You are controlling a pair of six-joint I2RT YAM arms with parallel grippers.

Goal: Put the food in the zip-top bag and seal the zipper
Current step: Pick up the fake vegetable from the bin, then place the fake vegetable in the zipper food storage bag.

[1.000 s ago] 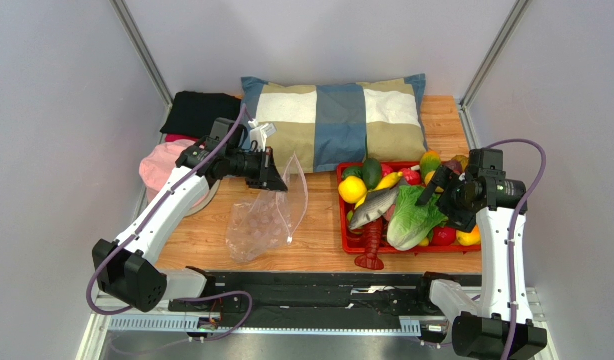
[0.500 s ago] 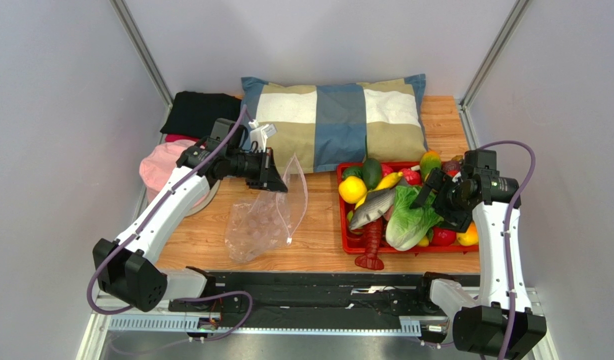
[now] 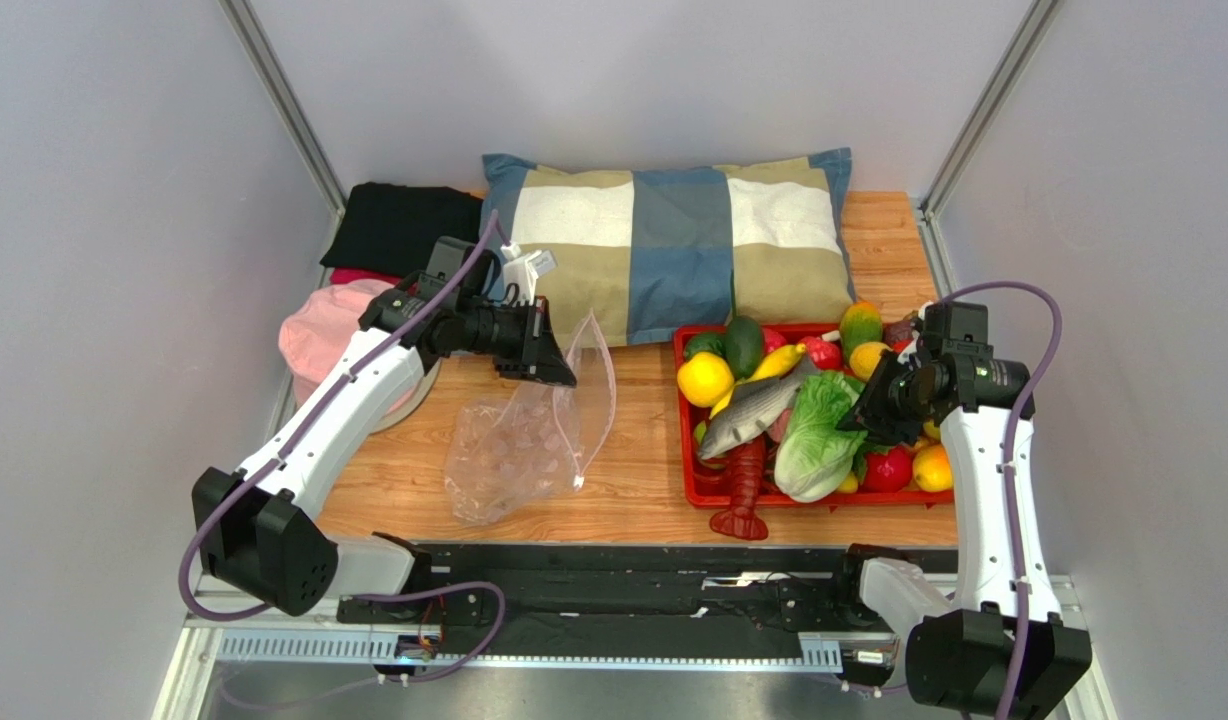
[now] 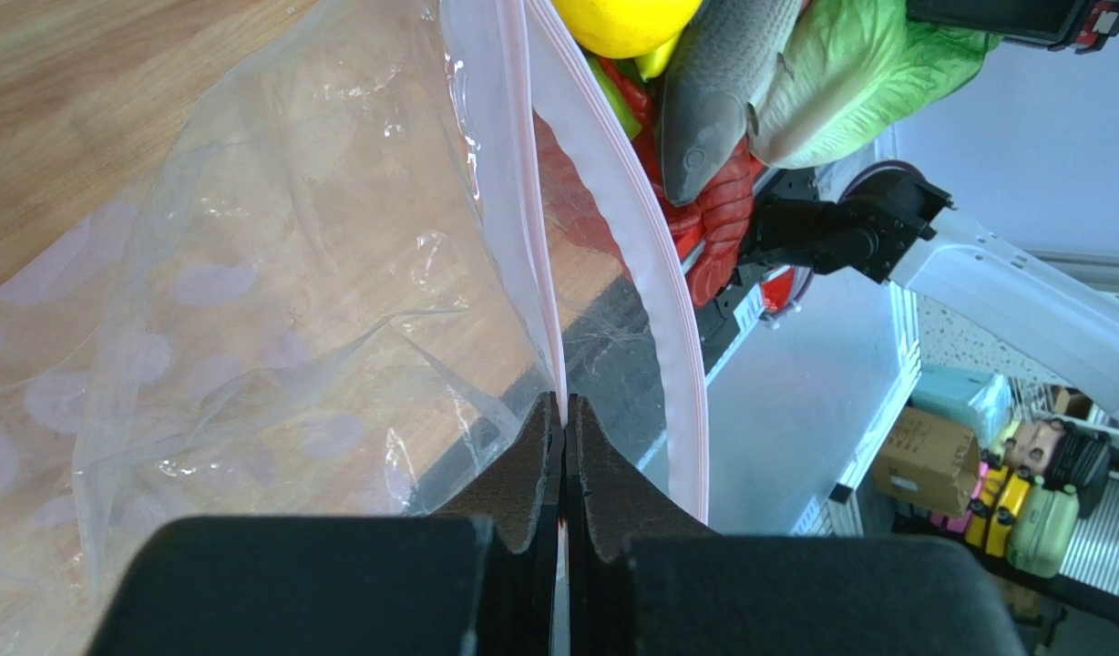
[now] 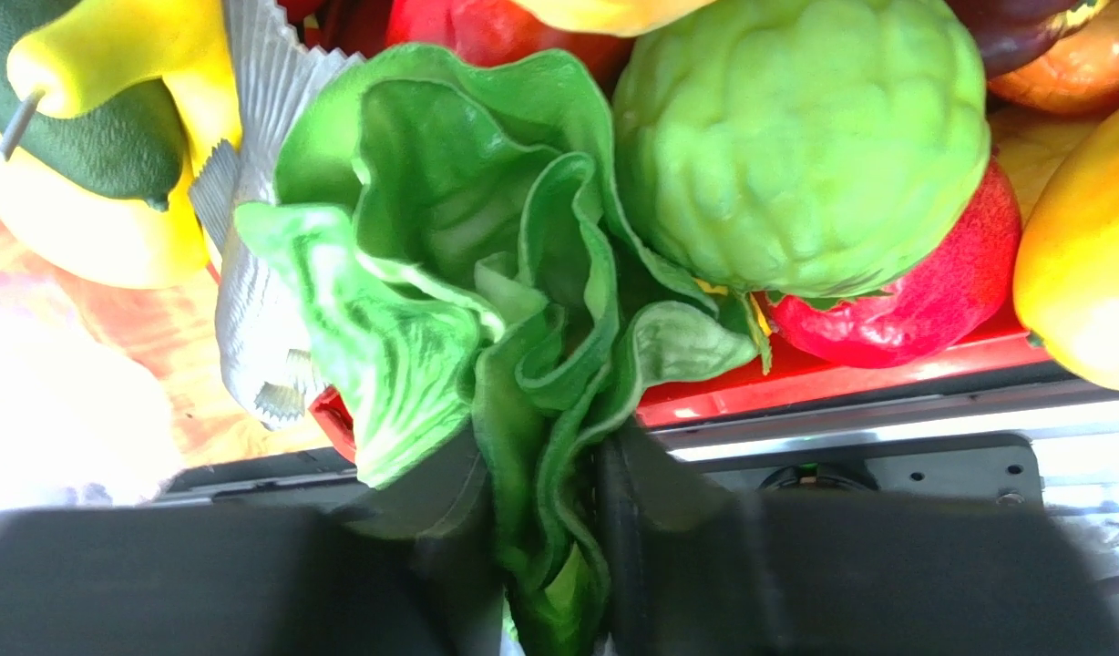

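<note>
The zip-top bag (image 3: 515,450) was one clear, crumpled pouch with pale pink dots. Its body slumped on the wood left of the worktop's middle, toward the near edge, and its mouth was lifted and gaping. The left gripper (image 4: 564,410) was pinched tight on one lip of the pinkish-white zipper (image 4: 524,192); the other lip curved free beside it. In the red tray (image 3: 701,483) by the right edge lay one ruffled green lettuce head (image 5: 442,287), and the right gripper (image 5: 538,492) was clamped on its leaves. One grey fish (image 3: 748,416) lay against it, with one dark avocado (image 3: 743,345) behind. One checked pillow (image 3: 673,240) lay along the far edge. The print on a white tag (image 3: 524,264) at its left corner was too small to read.
</note>
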